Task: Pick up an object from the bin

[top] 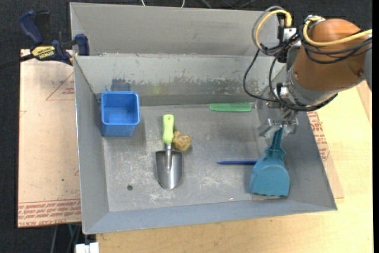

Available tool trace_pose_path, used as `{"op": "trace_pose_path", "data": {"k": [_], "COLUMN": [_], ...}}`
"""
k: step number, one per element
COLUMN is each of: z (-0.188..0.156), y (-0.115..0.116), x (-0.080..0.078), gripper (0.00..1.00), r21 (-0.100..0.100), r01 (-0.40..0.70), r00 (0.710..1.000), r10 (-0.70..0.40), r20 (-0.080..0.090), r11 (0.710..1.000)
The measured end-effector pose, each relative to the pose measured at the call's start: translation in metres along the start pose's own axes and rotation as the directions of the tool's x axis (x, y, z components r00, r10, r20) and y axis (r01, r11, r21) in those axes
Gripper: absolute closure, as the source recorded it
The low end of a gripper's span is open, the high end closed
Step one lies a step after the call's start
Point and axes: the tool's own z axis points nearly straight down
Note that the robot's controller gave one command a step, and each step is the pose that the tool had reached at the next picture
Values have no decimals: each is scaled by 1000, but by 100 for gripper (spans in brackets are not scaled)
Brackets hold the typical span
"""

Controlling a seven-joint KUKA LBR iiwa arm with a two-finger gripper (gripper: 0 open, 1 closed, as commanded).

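Note:
My gripper (279, 126) hangs low at the bin's right side, right over the top end of a blue scoop's handle. The blue scoop (269, 175) lies on the bin floor at the front right, with its wide end toward the front and its narrow handle pointing up into the gripper. The fingers stand open on either side of the handle's tip and are not closed on it. A thin blue stick (237, 162) lies just left of the scoop.
A flat green strip (231, 107) lies by the back wall, left of the gripper. Mid-bin are a metal trowel with a green handle (169, 157) and a yellowish lump (182, 142). A blue square cup (120, 112) stands at the left.

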Motion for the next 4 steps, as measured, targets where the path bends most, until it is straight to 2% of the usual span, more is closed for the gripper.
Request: {"op": "trace_pose_path", "data": {"k": [4], "z": [-57], "y": [-2], "x": [-2], "gripper": [100], "r21": [6], "r01": [-9], "r00": [1000], "r10": [9], "r20": [2], "r11": [1000]}}
